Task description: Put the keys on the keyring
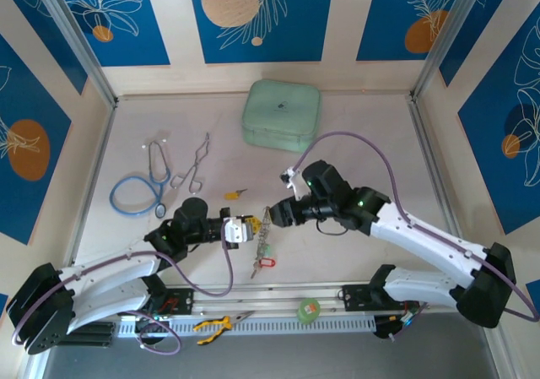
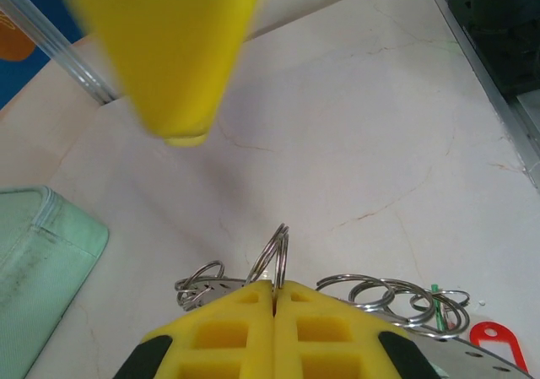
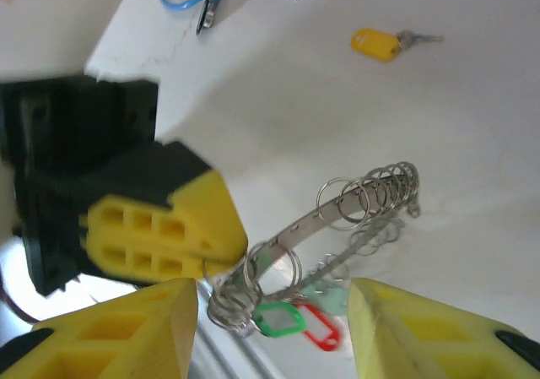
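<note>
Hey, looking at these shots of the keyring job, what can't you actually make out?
Left wrist view: red key cut off by the bottom edge, blade unseen.
Left wrist view: yellow pad at top, likely the right hand's, blurred from closeness.
Top external view: keyring loops too small to count.
Right wrist view: green key overlapped by loops; threaded or not, unclear.

The top external camera looks down from behind over the whole bench [image 1: 380,159]. The left wrist camera faces right and the right wrist camera faces left, both close on the keyring [image 2: 388,299].
</note>
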